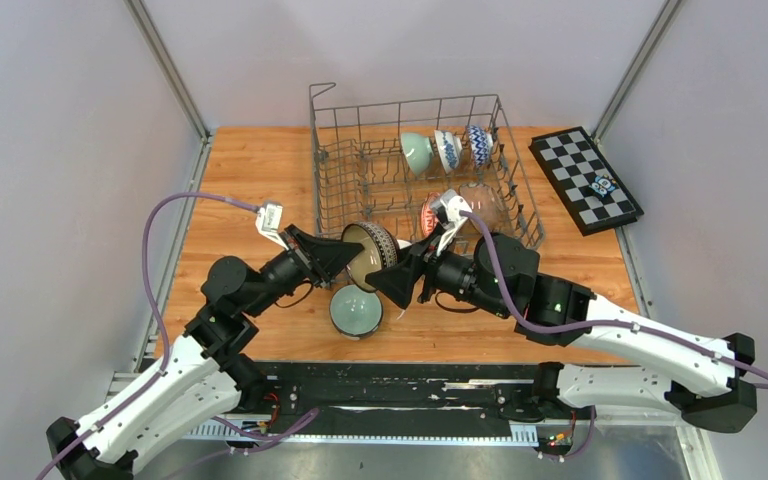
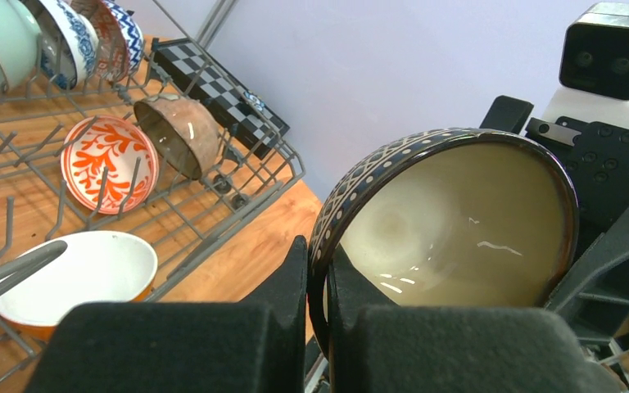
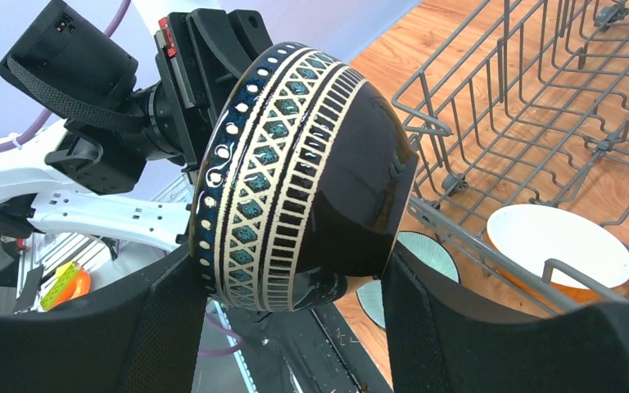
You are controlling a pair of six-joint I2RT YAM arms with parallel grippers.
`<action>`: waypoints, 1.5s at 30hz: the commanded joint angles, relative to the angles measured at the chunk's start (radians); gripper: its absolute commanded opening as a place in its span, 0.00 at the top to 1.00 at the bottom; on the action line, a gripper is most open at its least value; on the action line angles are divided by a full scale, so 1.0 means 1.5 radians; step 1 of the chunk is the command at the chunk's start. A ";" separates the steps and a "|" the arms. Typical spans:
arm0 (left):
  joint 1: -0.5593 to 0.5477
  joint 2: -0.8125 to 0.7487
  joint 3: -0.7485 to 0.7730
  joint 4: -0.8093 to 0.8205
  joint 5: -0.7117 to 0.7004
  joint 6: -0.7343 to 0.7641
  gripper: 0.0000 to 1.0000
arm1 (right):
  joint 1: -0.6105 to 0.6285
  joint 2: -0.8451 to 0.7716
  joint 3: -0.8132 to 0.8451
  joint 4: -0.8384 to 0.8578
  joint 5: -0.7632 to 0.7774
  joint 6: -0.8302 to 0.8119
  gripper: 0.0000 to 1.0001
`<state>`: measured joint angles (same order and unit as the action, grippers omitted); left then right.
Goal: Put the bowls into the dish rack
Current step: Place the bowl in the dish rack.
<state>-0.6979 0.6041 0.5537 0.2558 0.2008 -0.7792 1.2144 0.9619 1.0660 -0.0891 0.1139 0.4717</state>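
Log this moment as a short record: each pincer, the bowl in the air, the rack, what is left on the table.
left pincer: shut on the rim of the beige bowl, held off the table
right pincer: fingers either side of the same bowl; grip unclear
rack: several bowls inside, among them a red-white bowl
on table: one green bowl, upright, below the held bowl in the top view
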 commanded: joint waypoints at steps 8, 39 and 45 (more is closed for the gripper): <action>-0.002 0.004 -0.015 0.071 0.011 -0.030 0.98 | 0.003 -0.022 -0.022 0.100 0.007 -0.026 0.98; 0.107 0.214 0.137 -0.069 -0.030 -0.011 0.15 | -0.275 0.097 0.052 0.102 -0.125 0.003 0.98; 0.149 0.298 0.203 -0.093 0.001 0.007 0.06 | -0.362 0.178 0.087 0.106 -0.161 -0.002 0.98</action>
<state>-0.5114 0.9943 0.7971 0.1471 0.1623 -0.8005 0.7456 1.1751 1.1229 -0.0292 -0.0570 0.4568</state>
